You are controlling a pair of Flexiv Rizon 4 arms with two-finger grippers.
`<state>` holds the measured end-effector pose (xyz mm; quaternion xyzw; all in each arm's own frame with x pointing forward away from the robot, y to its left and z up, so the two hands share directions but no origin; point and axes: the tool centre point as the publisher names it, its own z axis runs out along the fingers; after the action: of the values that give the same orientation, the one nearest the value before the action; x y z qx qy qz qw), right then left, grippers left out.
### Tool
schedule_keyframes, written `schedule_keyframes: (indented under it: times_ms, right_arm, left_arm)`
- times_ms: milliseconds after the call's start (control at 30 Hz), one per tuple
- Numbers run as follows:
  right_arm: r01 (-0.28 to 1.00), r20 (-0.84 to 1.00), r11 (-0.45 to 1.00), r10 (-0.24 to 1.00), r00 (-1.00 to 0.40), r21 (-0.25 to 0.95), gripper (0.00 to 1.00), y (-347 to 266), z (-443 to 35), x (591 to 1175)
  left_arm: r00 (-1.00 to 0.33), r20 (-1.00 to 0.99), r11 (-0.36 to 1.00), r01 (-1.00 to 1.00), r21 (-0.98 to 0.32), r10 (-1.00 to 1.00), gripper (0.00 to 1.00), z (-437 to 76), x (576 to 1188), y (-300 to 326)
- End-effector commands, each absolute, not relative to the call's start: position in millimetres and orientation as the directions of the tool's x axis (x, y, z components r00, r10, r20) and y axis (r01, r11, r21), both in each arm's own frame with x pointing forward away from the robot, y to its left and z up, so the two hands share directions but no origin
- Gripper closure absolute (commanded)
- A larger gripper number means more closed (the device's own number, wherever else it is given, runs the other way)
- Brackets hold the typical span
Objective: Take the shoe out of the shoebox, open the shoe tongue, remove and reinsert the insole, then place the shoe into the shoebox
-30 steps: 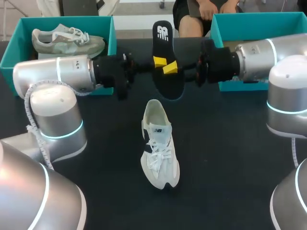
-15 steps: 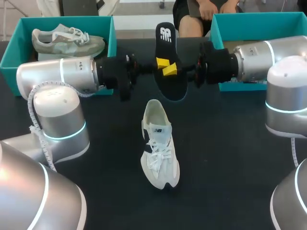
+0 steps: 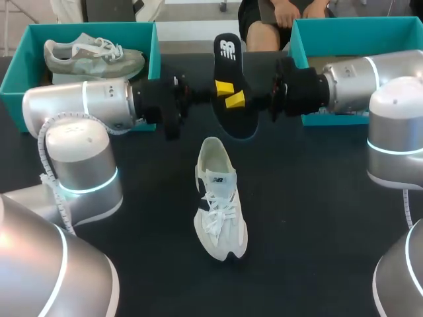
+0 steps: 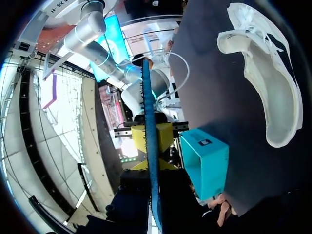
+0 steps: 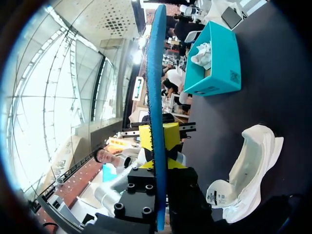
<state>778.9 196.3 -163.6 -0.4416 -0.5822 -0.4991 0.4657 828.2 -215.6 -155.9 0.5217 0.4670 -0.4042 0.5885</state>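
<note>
A black insole (image 3: 238, 120) with a blue underside hangs in the air over the far middle of the table, seen edge-on in both wrist views (image 4: 147, 97) (image 5: 156, 68). My left gripper (image 3: 223, 88) (image 4: 150, 141) comes in from the left and is shut on it. From the opposite side my right gripper (image 3: 235, 100) (image 5: 158, 144) is shut on the same insole, its yellow tips pressed to both faces. The white shoe (image 3: 219, 201) (image 4: 265, 83) (image 5: 246, 175) stands upright on the black table below, toe toward the front, its mouth open.
A teal shoebox (image 3: 154, 43) (image 5: 217, 63) at the back left holds a grey-green shoe (image 3: 92, 56). A second teal shoebox (image 3: 344, 30) (image 4: 207, 161) stands at the back right behind my right arm.
My right gripper's fingers have closed onto the insole. The insole and both grippers have shifted slightly right and down. The white shoe has stayed put.
</note>
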Motion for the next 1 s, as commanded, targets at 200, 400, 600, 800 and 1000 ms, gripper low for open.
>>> schedule_keyframes:
  times_ms: [200,400,600,800,1000]
  right_arm:
    - [0.979,0.983,0.112,0.055,-0.174,0.167,1.00,199,-167,782]
    - [0.978,0.979,0.096,0.075,-0.191,0.183,1.00,196,-172,785]
    - [0.962,0.957,0.055,0.098,-0.273,0.269,1.00,190,-174,793]
    - [0.923,0.912,0.054,0.140,-0.385,0.381,1.00,186,-170,799]
    - [0.859,0.842,0.056,0.174,-0.510,0.509,1.00,189,-169,805]
  left_arm:
    - [0.183,-0.982,0.134,0.973,0.188,0.042,0.00,-148,825,-207]
    - [-0.043,-0.997,0.186,0.982,-0.030,0.065,0.00,-143,835,-178]
    - [-0.355,-0.934,0.248,0.909,-0.336,0.037,0.00,-147,840,-146]
    - [-0.572,-0.821,0.322,0.778,-0.540,0.005,0.00,-164,839,-121]
    - [-0.776,-0.629,0.414,0.557,-0.719,-0.049,0.00,-195,833,-102]
